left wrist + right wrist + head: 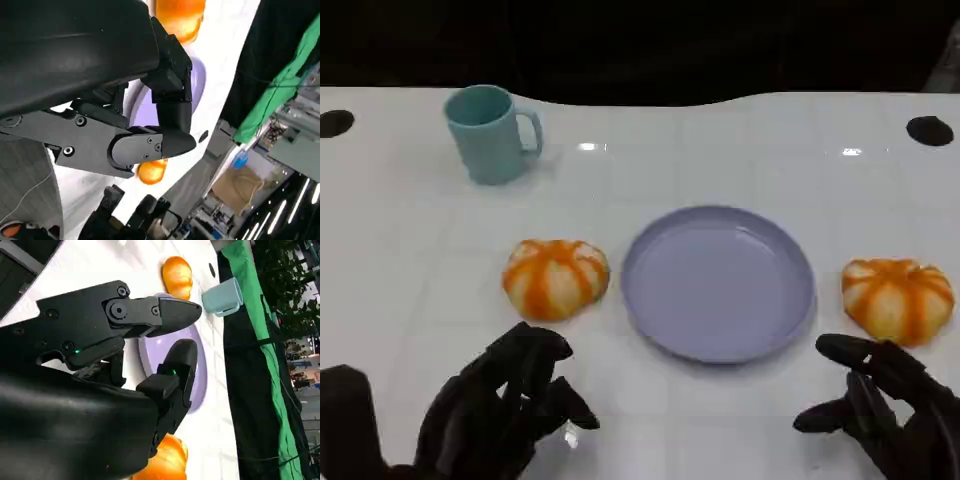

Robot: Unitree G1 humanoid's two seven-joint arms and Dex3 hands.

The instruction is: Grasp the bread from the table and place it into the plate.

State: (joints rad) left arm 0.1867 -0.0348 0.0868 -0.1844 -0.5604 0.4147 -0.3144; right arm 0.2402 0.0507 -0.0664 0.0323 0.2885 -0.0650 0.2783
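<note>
Count on the white table (740, 150): two bread rolls, one plate, one mug, two hands.

Bread, both pieces round, orange with pale stripes. The left bread roll (556, 278) lies on the table just beside the left rim of the plate (660, 300), apart from it by a narrow gap. The right bread roll (897, 299) lies on the table near the plate's right rim, also not touching it.

The left hand (500, 410) sits at the near edge of the table, directly in front of the left bread roll. Its fingers (535, 350) are loosely curled and spread, holding nothing; the nearest fingertips are close to the roll but a strip of bare table shows between them. No contact.

The right hand (885, 410) sits at the near right. Its fingers (850, 350) are apart and empty, the upper fingertip just short of the right bread roll, slightly to that roll's left. No contact seen in the head view.

Containers: the plate is lavender, round, shallow, at the table's centre, nothing in it. The teal mug (488, 132) stands upright at the far left, handle toward the right, well apart from everything else; its contents cannot be told.

The right wrist view shows the plate beyond the fingers, with a roll at either side.
</note>
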